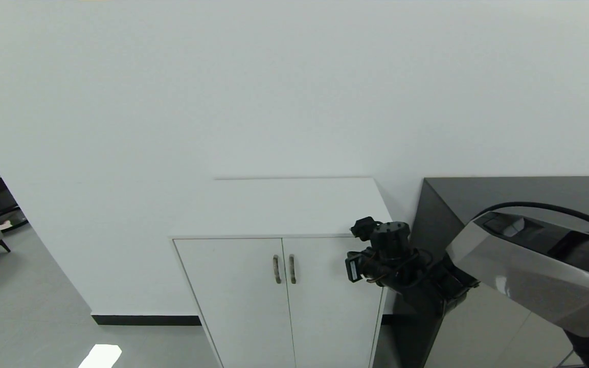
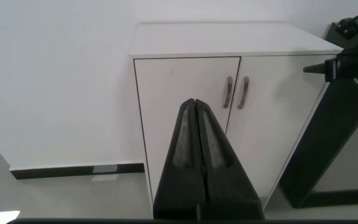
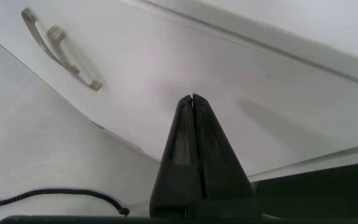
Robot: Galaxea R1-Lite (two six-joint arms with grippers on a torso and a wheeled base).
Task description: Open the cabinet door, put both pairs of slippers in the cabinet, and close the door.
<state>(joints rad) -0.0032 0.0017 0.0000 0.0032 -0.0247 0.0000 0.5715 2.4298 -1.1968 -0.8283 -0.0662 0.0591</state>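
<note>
**A:** Where's the cabinet?

**B:** The cabinet (image 1: 284,214) stands on the floor (image 1: 28,306), its back against the white wall (image 1: 223,102) and its front facing me. Both doors (image 1: 233,296) are shut. Just beside it on my right is a dark unit (image 1: 504,194).

**A:** And the handles?

**B:** The two handles (image 1: 276,269) sit upright, long axis vertical, side by side at the middle seam.

**A:** Your pincers?

**B:** My right pincer (image 3: 193,102) is pressed narrow, fingers together, holding nothing. It is near the upper outer corner of the right door and points at the door's face. My left pincer (image 2: 195,106) is also closed on nothing. It is farther back and aims at the left door.
</note>
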